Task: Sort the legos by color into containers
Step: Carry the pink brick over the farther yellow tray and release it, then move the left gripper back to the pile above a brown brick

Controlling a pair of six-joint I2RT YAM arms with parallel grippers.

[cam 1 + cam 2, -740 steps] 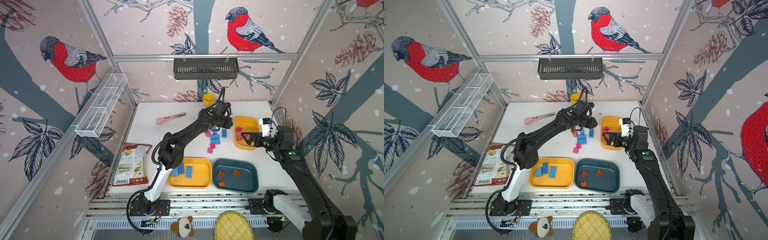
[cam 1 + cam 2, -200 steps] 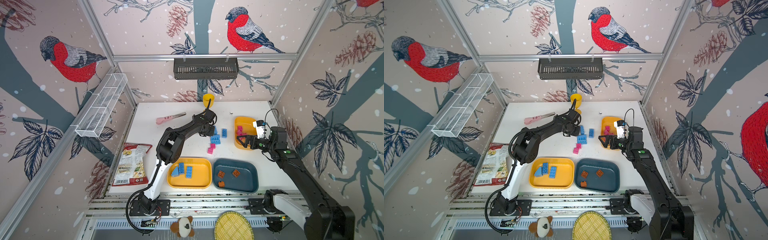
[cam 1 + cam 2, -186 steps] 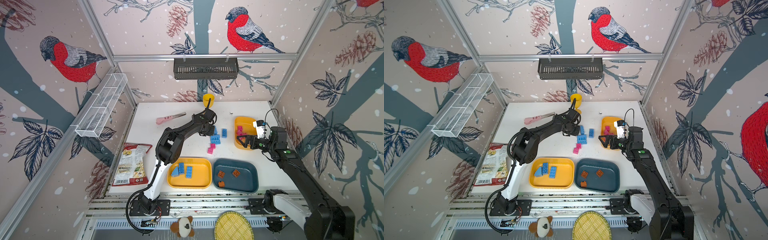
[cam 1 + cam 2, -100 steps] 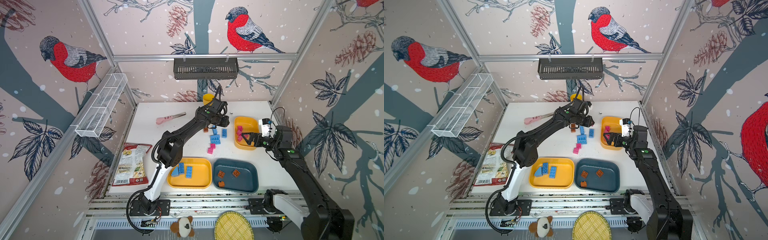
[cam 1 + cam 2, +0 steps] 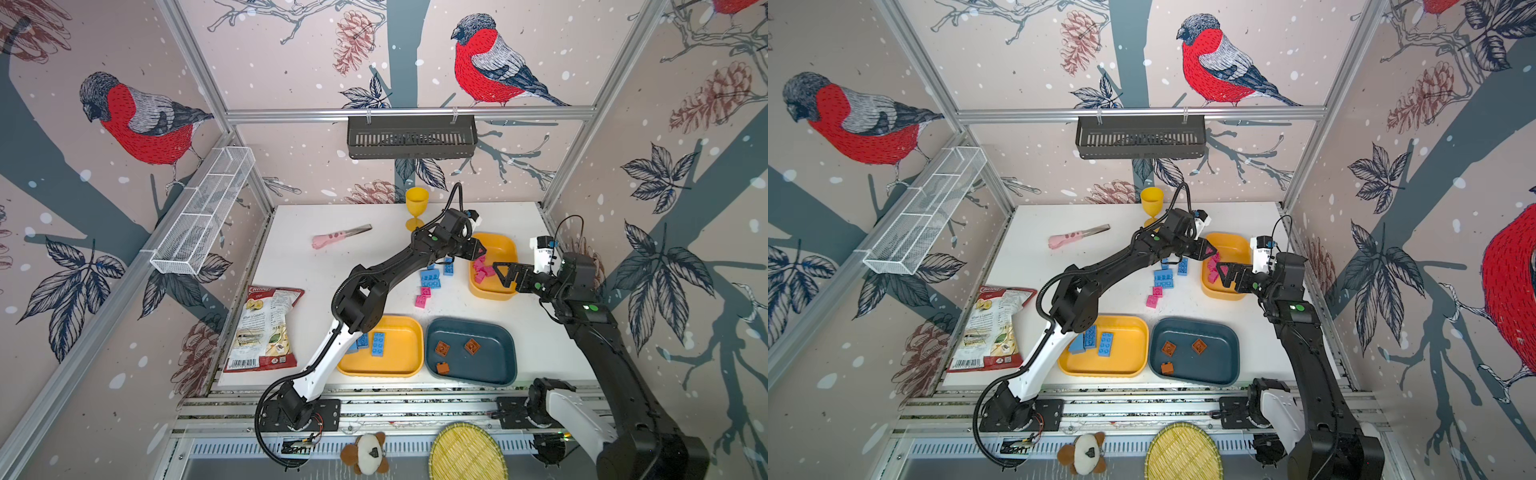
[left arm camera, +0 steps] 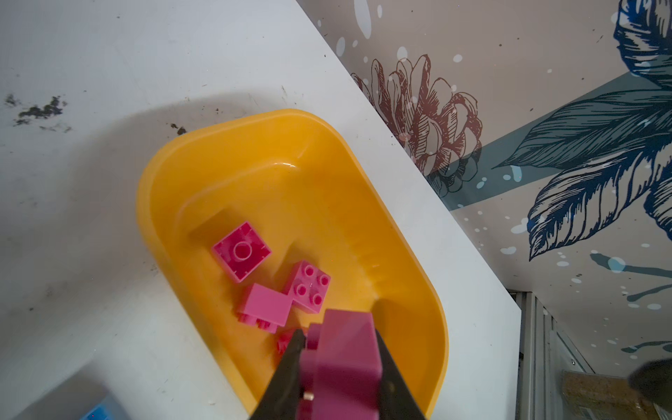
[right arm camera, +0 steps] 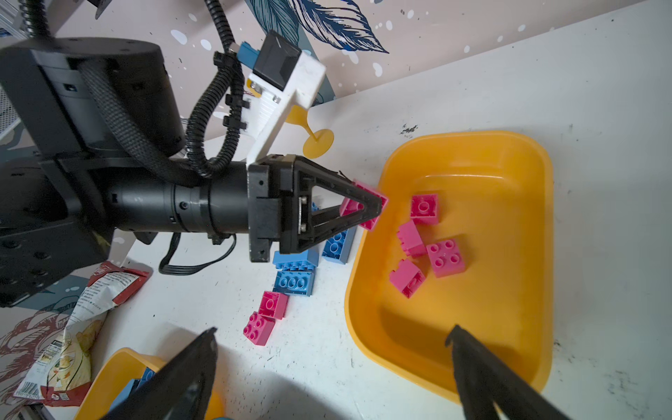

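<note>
Step in hand: pink drop-off; left gripper [image 7: 367, 209] clenched on pink brick [image 6: 342, 363], at left rim of small yellow tray [image 5: 505, 249], right of centre in a top view; four pink legos [image 7: 422, 247] lie inside; right gripper [image 5: 500, 275] jaws spread wide, empty, over same tray's lower half. We judge next: carry brick past rim, let go; then fetch two pink bricks [image 5: 422, 296] and blue bricks [image 5: 430, 277] loose on table [image 5: 332, 270], centre frame.

- Small yellow rounded plastic tray [image 5: 505, 249] holds pink studded plastic bricks [image 5: 482, 272].
- Left end effector [image 5: 478, 251] pinches one pink brick [image 5: 481, 251] over that tray's rim.
- Right end effector [image 5: 500, 275], spread wide, hovers above the same tray.
</note>
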